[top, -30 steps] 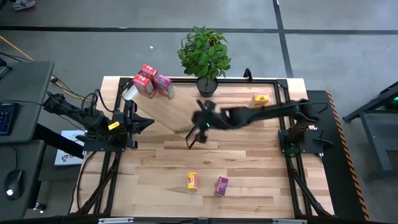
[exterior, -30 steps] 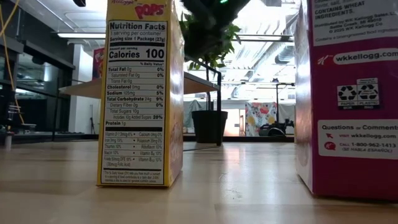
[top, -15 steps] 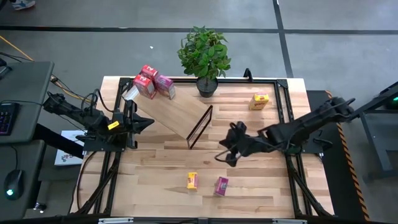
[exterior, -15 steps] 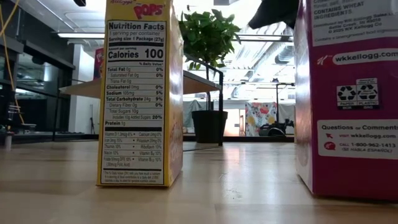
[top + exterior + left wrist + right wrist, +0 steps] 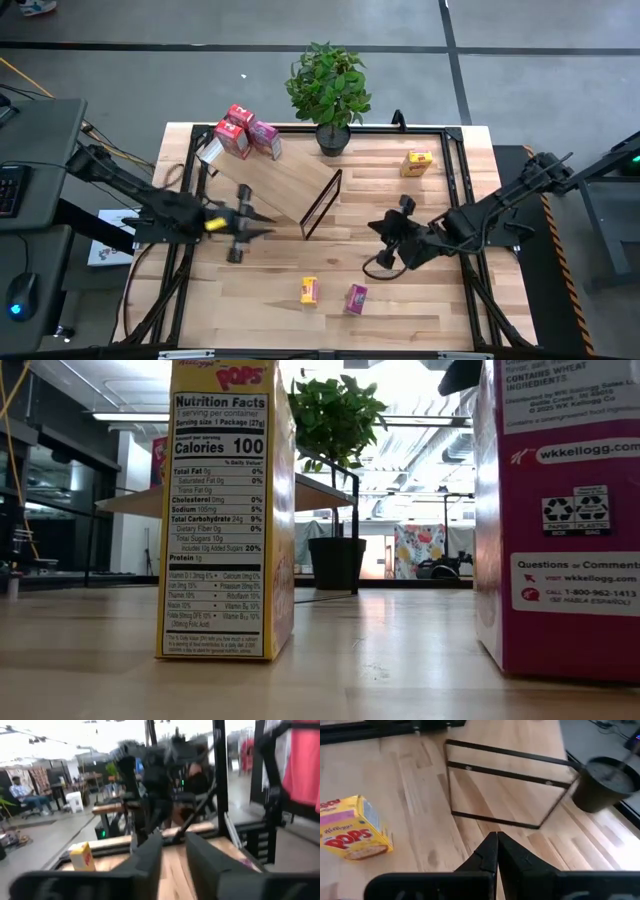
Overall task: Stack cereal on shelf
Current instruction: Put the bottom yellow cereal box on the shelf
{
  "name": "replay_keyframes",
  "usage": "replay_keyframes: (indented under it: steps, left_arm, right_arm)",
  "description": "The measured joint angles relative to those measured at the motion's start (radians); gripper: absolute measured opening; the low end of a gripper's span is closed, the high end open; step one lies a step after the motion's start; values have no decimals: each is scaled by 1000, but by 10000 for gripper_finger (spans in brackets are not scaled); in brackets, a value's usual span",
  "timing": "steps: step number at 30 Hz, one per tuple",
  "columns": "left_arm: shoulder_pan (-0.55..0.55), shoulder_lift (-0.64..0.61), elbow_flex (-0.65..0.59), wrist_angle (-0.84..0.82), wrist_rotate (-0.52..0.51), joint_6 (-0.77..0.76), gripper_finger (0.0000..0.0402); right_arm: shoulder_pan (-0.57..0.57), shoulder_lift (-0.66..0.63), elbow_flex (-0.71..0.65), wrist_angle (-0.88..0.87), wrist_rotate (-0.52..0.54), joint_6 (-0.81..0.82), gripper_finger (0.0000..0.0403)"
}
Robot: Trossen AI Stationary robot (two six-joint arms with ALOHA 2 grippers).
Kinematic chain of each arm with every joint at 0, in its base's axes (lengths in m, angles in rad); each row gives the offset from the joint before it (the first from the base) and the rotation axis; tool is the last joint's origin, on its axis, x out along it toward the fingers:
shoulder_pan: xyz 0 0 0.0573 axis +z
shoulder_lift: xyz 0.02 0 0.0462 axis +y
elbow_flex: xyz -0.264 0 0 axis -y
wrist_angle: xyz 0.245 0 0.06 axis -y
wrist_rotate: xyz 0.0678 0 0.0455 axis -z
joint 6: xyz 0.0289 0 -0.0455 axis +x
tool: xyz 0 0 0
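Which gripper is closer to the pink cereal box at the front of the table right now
The right gripper, above-right of the pink box. The left gripper is much farther, across the table beyond the yellow box.

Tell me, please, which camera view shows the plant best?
The high view: the whole plant shows there, leaves and pot, at the table's far edge beside the shelf. The low view shows it partly behind a yellow box. The right wrist view shows only its pot; the left wrist view shows none.

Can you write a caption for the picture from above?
Three cereal boxes on the shelf, three on the table; left gripper and right gripper hover empty.
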Motion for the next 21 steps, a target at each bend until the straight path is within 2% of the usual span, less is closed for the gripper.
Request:
replay_keyframes:
  steps: [4,6,9,11,14,16,18,21]
  left_arm:
    - [7,204,135,-17,10,-5,155]
    - [13,295,216,-93,46,7,191]
    - [32,413,378,-278,159,26,236]
    - [51,489,494,-426,296,34,258]
    - [77,601,652,-646,557,88,278]
    - [87,672,746,-735,673,144,282]
    - [94,730,815,-821,720,240,284]
    - [104,809,886,-872,714,363,284]
  right_arm:
    - [23,-14,0,-43,52,52,0]
    - [28,-14,0,-40,65,51,0]
    - [28,-14,0,-41,53,51,0]
    - [27,-14,0,-41,48,51,0]
    - [28,-14,0,-41,50,51,0]
    - [27,-13,0,-43,50,51,0]
    - [27,-13,0,-43,50,51,0]
    - [27,-13,0,-43,51,50,0]
